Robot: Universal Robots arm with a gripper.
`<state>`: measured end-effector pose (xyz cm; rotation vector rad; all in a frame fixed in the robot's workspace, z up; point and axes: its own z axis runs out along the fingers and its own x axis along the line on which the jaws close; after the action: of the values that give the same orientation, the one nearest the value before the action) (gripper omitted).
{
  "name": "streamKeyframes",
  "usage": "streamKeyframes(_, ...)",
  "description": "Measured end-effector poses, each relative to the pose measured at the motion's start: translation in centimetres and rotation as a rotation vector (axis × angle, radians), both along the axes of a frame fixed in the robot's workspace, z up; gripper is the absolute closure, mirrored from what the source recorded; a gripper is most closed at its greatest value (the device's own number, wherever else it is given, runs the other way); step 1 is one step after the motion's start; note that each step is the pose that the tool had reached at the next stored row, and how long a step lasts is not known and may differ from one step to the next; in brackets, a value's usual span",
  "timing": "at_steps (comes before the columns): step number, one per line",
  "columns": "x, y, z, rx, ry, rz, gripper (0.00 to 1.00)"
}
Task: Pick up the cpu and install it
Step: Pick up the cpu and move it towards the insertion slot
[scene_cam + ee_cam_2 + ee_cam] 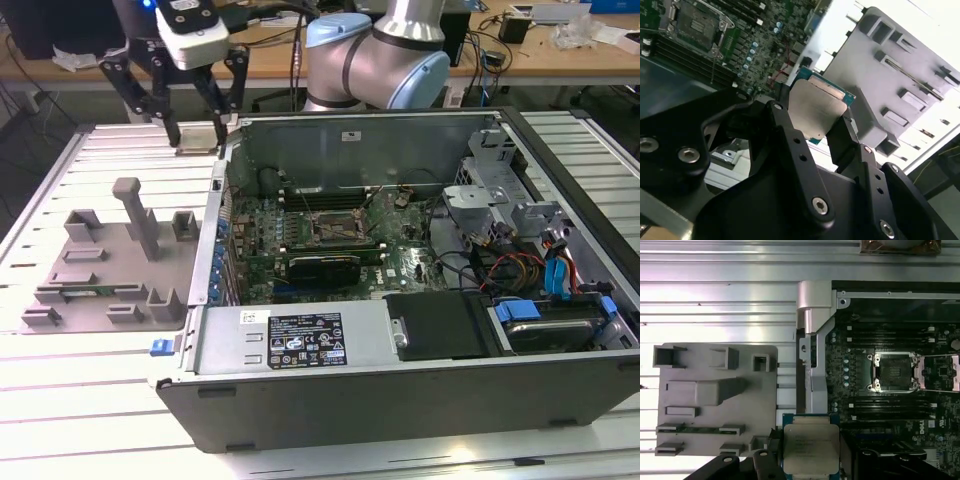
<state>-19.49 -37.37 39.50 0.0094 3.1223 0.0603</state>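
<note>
Exterior view: the gripper [197, 130] hangs over the slatted table [60, 400], just off the open computer case [400, 400] on the exterior view's left, with the cpu [200, 140] pinched between its jaws. The grey fixture plate [100, 250] sits nearer the camera.

Second wrist view – the jaws are clamped on two opposite edges of the cpu [817, 105], silvery top facing the camera. It's held up in the air, with the fixture plate [890, 65] and green motherboard [760, 45] behind it.

First wrist view: the cpu [811, 447] lines up over the case wall – well apart from the open socket [892, 371].
</note>
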Motion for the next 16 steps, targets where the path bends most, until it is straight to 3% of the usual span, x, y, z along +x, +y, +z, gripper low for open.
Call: streamKeyframes(16, 5.3, -0.21, 0.00, 0.0000, 0.0002, 0.000, 0.45)
